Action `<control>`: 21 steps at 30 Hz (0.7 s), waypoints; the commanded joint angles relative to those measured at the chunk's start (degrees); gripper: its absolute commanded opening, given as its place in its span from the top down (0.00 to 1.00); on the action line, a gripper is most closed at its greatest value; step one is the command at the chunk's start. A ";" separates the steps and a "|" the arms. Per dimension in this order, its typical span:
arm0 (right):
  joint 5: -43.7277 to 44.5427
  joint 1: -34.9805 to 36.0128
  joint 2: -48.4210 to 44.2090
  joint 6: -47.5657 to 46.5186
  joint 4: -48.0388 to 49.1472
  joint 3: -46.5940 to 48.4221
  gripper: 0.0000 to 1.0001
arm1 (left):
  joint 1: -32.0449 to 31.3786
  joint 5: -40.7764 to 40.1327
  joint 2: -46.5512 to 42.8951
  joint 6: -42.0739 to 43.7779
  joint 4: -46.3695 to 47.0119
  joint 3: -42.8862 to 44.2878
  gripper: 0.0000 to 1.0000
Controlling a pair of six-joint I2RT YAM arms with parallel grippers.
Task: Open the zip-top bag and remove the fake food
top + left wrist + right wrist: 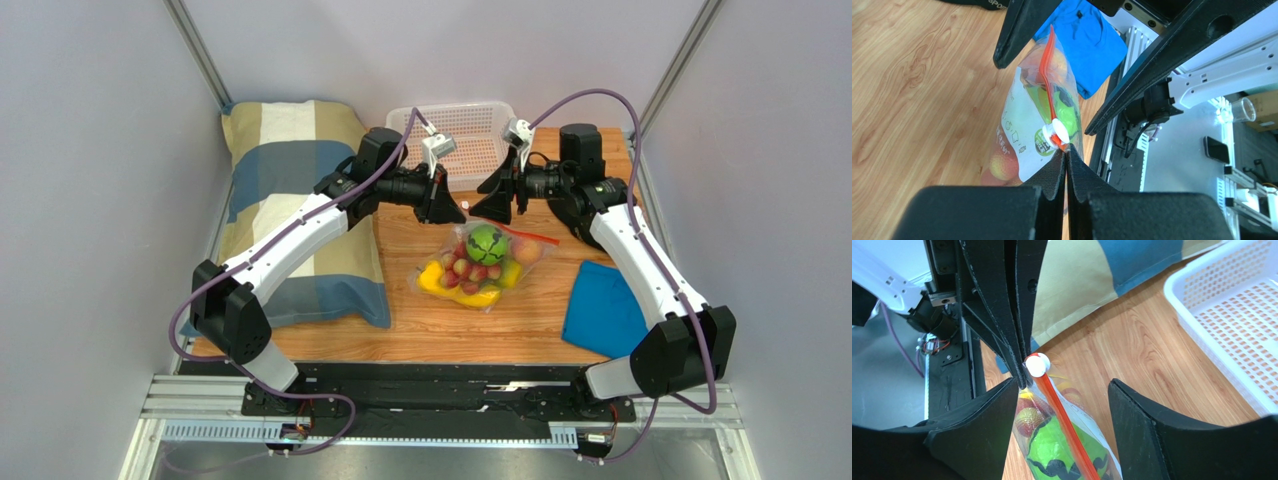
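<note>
From above, the small clear crinkly zip-top bag [480, 270] sits mid-table, left of a flat blue cloth [605, 305], with the glossy plastic fake food [487, 243] all inside. In the left wrist view, the left gripper [1066, 156] pinches the bag's end beside the white slider [1058, 132]. In the right wrist view, the right gripper [1067, 410] gapes astride the red-orange zip strip [1062, 422] (seemingly unopened), so unzipping and emptying remain.

Left arm [290, 235], right arm [632, 248]: white shells on the long links, chunky black joint housings. A purple cable [590, 95] loops along each. White camera bracket [437, 148] at each wrist. Jaws matte black, wedge-shaped, rough-textured edges. Black base plate [440, 385].
</note>
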 commanded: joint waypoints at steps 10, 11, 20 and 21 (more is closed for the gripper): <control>-9.54 -0.11 3.16 -4.07 0.84 2.06 0.42 | -2.41 -1.59 -2.45 6.81 -1.65 2.81 1.00; -10.16 -0.11 3.94 -4.07 0.93 2.59 0.43 | -2.42 -1.50 -2.45 6.90 -1.74 2.81 1.00; -13.67 0.16 5.71 -3.98 0.84 2.94 0.51 | -2.50 -2.47 -2.19 8.66 -2.97 3.51 1.00; -14.03 0.16 5.71 -3.99 0.93 2.68 0.51 | -2.50 -2.55 -2.19 8.66 -3.06 3.51 1.00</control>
